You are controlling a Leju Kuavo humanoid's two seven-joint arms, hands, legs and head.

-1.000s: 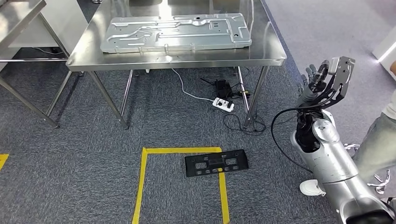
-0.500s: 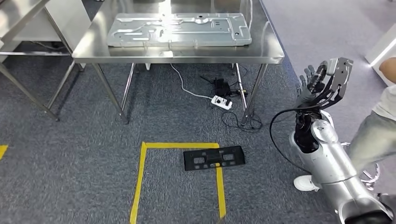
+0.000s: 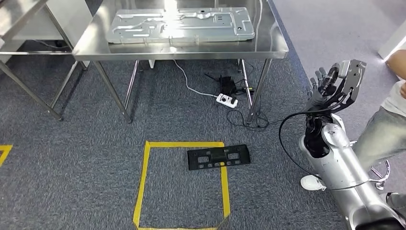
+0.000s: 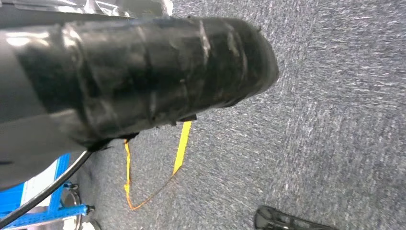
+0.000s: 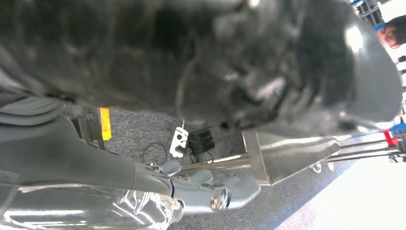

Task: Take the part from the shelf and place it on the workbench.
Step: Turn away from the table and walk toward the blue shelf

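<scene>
The workbench (image 3: 182,50) sits higher in view now; the right hand (image 3: 321,87) stays raised, empty, fingers spread.

Floor: grey carpet (image 3: 72,158), yellow tape square (image 3: 143,187) marked on it.
Furniture: steel worktop (image 3: 273,48) on thin legs; second steel table (image 3: 19,19) beside it.
Cables: white power strip (image 3: 226,100) and dark leads under the worktop.
Light: glare on the steel.

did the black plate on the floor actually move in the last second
No. The black plate lies across the same right edge of the yellow tape square as before; the whole view shifted, so the camera moved.
</scene>
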